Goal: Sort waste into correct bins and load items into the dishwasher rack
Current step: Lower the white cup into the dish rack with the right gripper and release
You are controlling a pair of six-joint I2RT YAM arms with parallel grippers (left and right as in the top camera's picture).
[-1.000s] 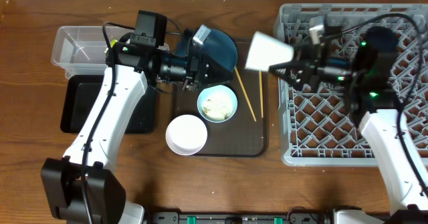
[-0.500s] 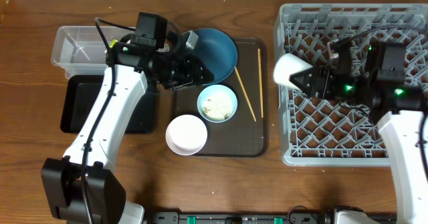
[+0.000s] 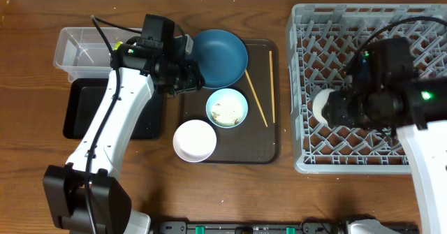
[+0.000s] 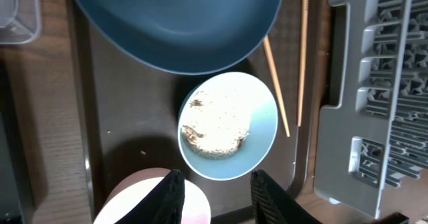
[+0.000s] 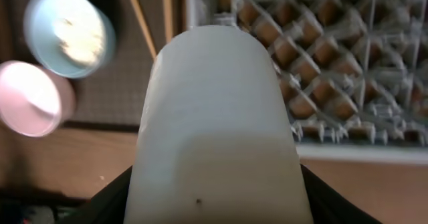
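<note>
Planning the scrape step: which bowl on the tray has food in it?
The light blue bowl beside the chopsticks: it holds rice-like scraps. The white bowl looks empty.

The left gripper pointed downward, its fingers apart and empty. The right gripper gripped a small white cup between its fingers.

Sideways, white cup hangs over grey rack.

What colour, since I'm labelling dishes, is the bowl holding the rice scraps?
Light blue; the bowl shows best in the left wrist view.
</note>
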